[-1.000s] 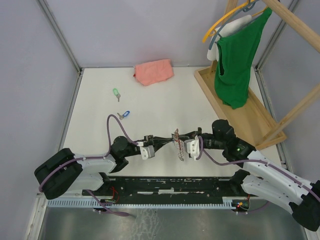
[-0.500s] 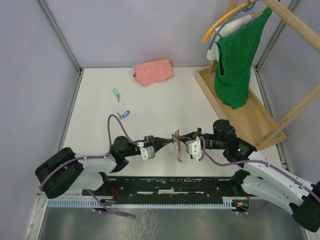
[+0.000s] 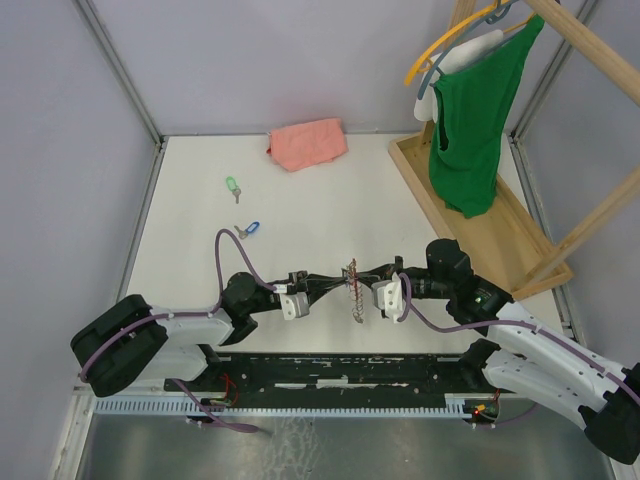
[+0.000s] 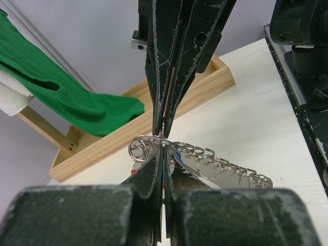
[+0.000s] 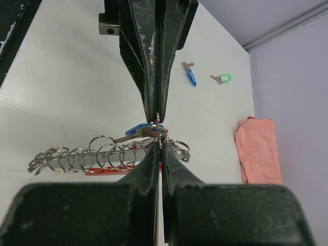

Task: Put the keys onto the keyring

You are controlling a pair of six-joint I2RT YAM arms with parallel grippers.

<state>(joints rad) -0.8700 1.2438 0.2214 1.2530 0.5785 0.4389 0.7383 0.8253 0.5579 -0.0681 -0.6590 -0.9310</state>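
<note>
My left gripper (image 3: 345, 280) and right gripper (image 3: 358, 282) meet tip to tip above the near table, both shut. Between them hangs the keyring (image 3: 353, 300), a chain of silver rings with a red tag; it also shows in the left wrist view (image 4: 215, 163) and the right wrist view (image 5: 87, 156). A blue-headed key (image 5: 146, 130) sits at the tips. The left gripper (image 4: 163, 142) seems shut on it, with blue showing between its fingers. The right gripper (image 5: 160, 143) pinches a ring. A loose blue key (image 3: 248, 229) and a green key (image 3: 232, 186) lie on the table.
A folded pink cloth (image 3: 307, 143) lies at the back. A wooden rack base (image 3: 470, 215) with a green garment (image 3: 475, 120) on a hanger stands at the right. The loose keys also show in the right wrist view, the blue one (image 5: 190, 76) and the green one (image 5: 222, 78).
The hanging chain has swung slightly left and now hangs straighter. Both grippers stay shut, tip to tip, in almost the same place.
</note>
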